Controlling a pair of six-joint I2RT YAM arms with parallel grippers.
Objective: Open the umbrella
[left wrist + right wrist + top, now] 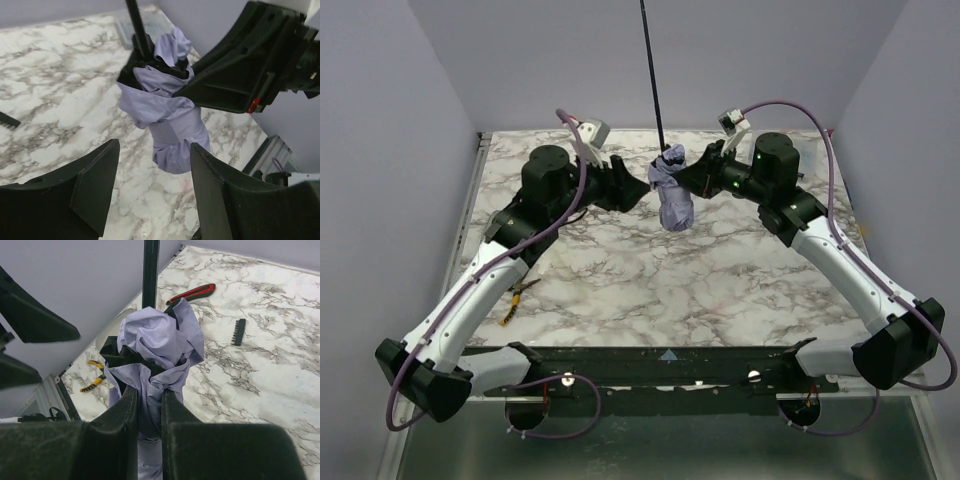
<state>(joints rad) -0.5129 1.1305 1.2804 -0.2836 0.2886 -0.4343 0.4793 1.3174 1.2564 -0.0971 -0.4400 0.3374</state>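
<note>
The umbrella (674, 195) is folded, a crumpled lavender bundle with black lining showing at its top. It is held up over the far middle of the marble table (620, 290), between the two wrists. Its long axis stands nearly upright: the thin black shaft (653, 70) rises from the bundle and out of the top of the overhead view, leaning slightly left, with the bundle's rounded end downward. The right gripper (149, 397) pinches the fabric just below the ruffled top, and both wrist views show that grip closely. The left gripper (152, 150) has its fingers (95, 185) spread wide, with the bundle's lower end just beyond them; whether they touch cannot be told. Open marble lies toward the near edge. Yellow-handled pliers (515, 300) lie near the left edge. The right wrist view alone shows a red-handled tool (192, 292), and a black toothed strip (239, 331) lies apart from it
</note>
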